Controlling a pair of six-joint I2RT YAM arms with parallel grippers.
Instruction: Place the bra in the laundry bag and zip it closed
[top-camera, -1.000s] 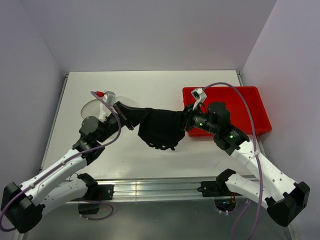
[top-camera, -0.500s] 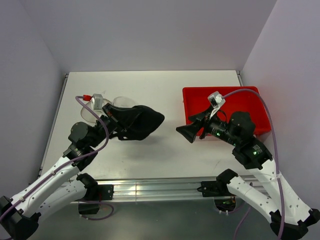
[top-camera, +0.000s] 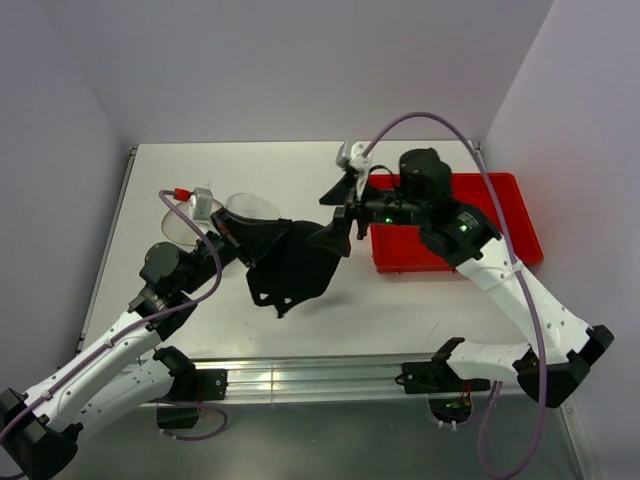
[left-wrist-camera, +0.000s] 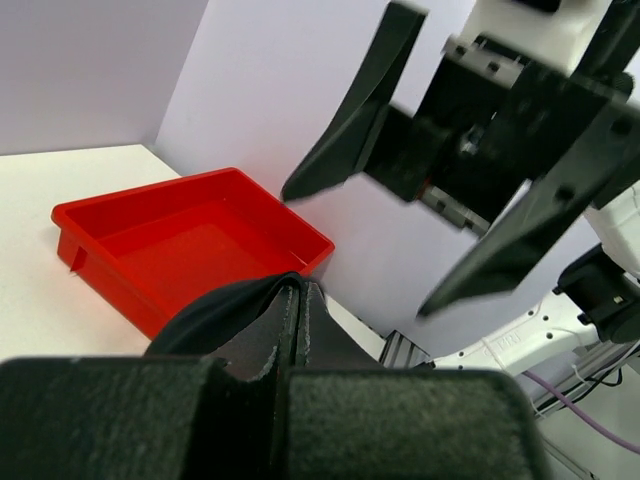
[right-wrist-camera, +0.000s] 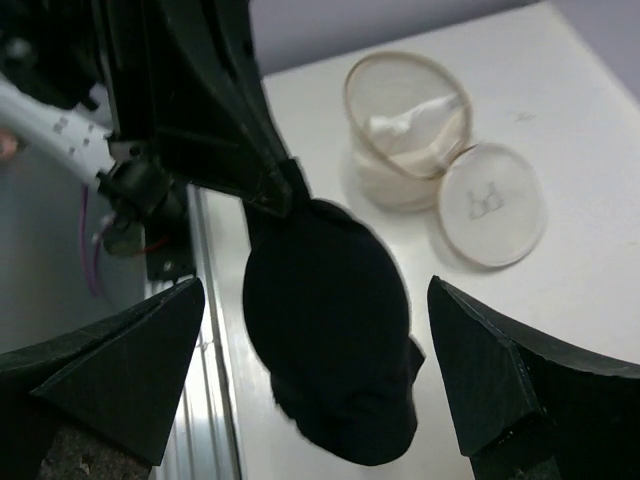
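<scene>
Bagging step: the left jaws are clamped on the black bra (top-camera: 292, 268), which hangs over the surface (top-camera: 300, 170) just beside the open laundry bag (right-wrist-camera: 385, 180). The right jaws gape wide and empty nearby. Next, the bra needs lowering into the bag's mouth.

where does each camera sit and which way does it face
Top external: above, behind the bases, looking down on the table; both arms show.
Left wrist: on left arm, facing red bin and open right hand; own fingers pinch the bra.
Right wrist: on right arm, looking down at open laundry bag; own fingers in lower corners.
All three show the bra.
</scene>
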